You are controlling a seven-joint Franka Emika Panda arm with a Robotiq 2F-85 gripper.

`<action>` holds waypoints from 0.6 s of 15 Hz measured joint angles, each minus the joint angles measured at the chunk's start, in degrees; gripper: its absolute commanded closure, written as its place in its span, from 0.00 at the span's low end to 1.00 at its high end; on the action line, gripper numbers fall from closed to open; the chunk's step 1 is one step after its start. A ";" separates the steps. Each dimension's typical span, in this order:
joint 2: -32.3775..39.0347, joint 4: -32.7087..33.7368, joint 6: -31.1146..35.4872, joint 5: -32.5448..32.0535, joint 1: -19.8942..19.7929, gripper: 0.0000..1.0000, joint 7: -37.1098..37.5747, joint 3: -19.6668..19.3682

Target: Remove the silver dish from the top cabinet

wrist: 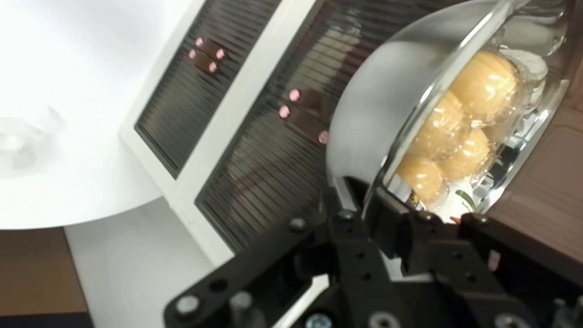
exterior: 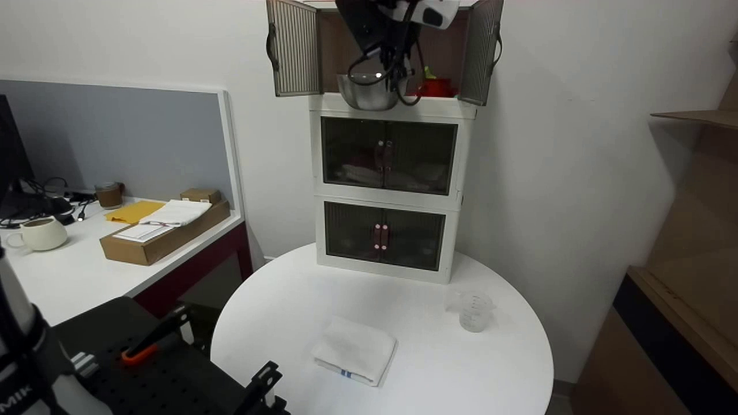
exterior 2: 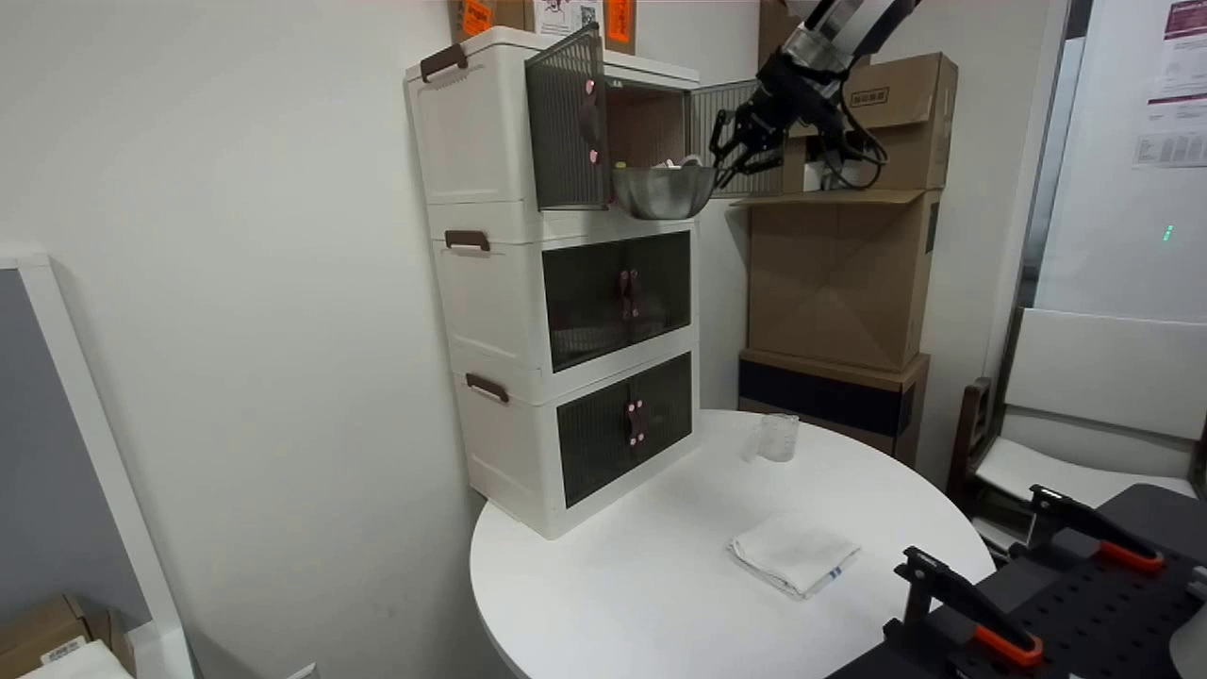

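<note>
Cabinet stack [exterior: 389, 200] is standing with top doors [exterior: 297, 55] swung wide. Silver dish [exterior 2: 665, 193], loaded, is jutting out between them. Extraction is presumably running midway; next move is likely calling for a level pull clear of the doors. Claw [wrist: 370, 191] is pinching the rim [wrist: 427, 97], fingers [wrist: 394, 228] nearly together, one inside, one outside.

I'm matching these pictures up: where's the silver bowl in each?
In an exterior view: silver bowl, top centre.
In an exterior view: silver bowl, upper middle.
Wrist view: silver bowl, upper right.
Landmark in all three: dark middle cabinet doors, below it in both exterior views.
</note>
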 measured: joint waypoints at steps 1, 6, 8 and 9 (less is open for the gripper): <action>-1.53 -3.04 0.54 -1.25 0.52 0.98 1.53 -0.51; -8.43 -17.02 7.60 -9.67 1.17 0.98 9.84 -2.25; -8.68 -20.93 11.33 -10.02 1.32 0.98 9.91 -3.25; -8.27 -22.41 13.15 -9.64 1.59 0.98 9.35 -3.96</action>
